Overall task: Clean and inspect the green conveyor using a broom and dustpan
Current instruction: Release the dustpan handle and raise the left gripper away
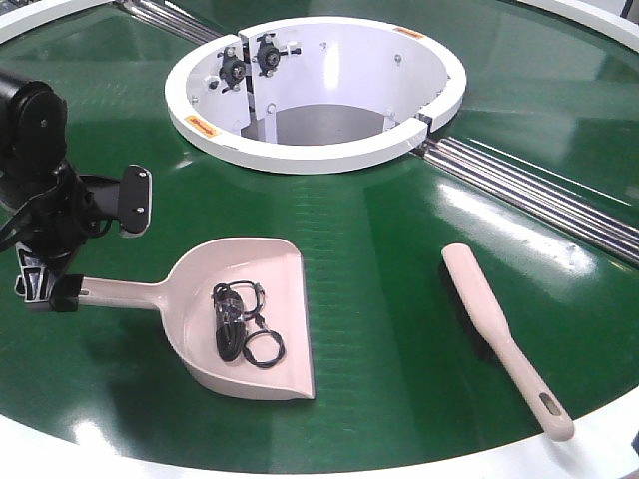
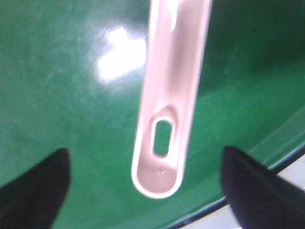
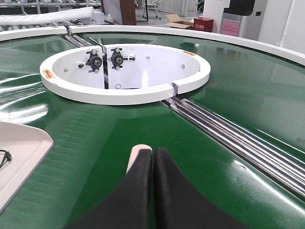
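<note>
Front-facing view shows you the pale dustpan (image 1: 245, 324) holding black cable (image 1: 238, 321) on the green conveyor (image 1: 399, 249). Your left gripper (image 2: 143, 183) is spread apart around its slotted handle; your right gripper (image 3: 153, 160) is pressed together.

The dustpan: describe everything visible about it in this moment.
The dustpan is a pale beige plastic scoop with raised sides, a wide flat mouth and a long straight handle with a slot near its rounded end. It lies flat on the green conveyor, mouth toward the broom, apart from it. A tangle of black cord lies inside. The left claw is at the handle end; the wrist view shows its fingers spread either side, not touching.
</note>
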Controlling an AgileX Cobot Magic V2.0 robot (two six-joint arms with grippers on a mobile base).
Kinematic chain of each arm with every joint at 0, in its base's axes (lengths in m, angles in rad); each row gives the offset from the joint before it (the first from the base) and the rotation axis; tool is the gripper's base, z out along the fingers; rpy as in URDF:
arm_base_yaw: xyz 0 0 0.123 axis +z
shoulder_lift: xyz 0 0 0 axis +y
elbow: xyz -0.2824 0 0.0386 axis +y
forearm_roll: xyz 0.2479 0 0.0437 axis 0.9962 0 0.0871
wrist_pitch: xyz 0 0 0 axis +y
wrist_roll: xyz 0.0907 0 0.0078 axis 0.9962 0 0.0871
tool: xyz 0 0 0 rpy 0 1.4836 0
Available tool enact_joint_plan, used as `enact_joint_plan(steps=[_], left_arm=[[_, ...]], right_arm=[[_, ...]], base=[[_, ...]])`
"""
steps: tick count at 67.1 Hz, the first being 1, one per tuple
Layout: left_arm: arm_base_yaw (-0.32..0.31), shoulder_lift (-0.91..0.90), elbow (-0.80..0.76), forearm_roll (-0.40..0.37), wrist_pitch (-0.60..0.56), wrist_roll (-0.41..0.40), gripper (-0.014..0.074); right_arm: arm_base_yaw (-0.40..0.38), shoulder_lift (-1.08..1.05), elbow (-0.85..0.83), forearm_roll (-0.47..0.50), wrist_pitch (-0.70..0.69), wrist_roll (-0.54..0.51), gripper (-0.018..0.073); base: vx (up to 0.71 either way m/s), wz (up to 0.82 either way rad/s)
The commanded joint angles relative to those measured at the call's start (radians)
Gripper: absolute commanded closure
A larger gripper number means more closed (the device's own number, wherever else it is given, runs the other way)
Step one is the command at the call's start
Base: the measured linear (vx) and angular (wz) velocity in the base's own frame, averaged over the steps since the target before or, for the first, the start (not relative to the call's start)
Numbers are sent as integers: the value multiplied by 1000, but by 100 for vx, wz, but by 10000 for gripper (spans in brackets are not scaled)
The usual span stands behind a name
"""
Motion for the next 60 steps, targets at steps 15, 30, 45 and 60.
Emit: enact_joint_plan(steps=[15,30,45,60], left_arm=[[-5,-95,-29,55,-91,-352,-93],[-5,-164,-29,57,-278,-788,83],[-5,-198,-29,56,-409,-1097,395],[-5,-236,-28,29,-483,-1140,605]], right_arm=[[-6,8,-26,-2,-84,-4,563],[-6,8,-26,-2,-84,-4,563],[-6,8,-26,-2,-84,-4,563],[-6,8,-26,-2,-84,-4,563]], base=[[0,0],[0,0],[0,0],[0,0]])
